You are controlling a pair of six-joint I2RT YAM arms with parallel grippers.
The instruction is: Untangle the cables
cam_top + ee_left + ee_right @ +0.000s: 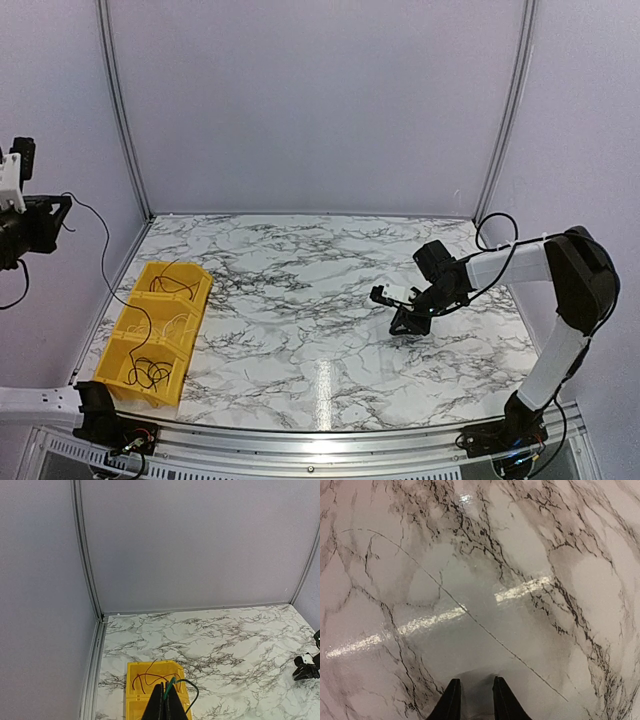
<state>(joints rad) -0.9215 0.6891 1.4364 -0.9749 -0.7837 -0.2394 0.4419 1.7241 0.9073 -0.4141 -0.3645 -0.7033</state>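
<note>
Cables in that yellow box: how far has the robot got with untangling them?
Early days. Done: nothing looks separated yet; the cables lie bunched in the yellow bin. In hand: the left gripper, raised high, is shut on one strand trailing down into the bin. The right gripper is open, low over the marble table, holding nothing. Left: freeing that strand, then the rest.

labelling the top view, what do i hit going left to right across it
left gripper, raised at the edge and shut on a green cable → yellow bin holding loose cables → right gripper, open just over the marble table → right arm's elbow
</note>
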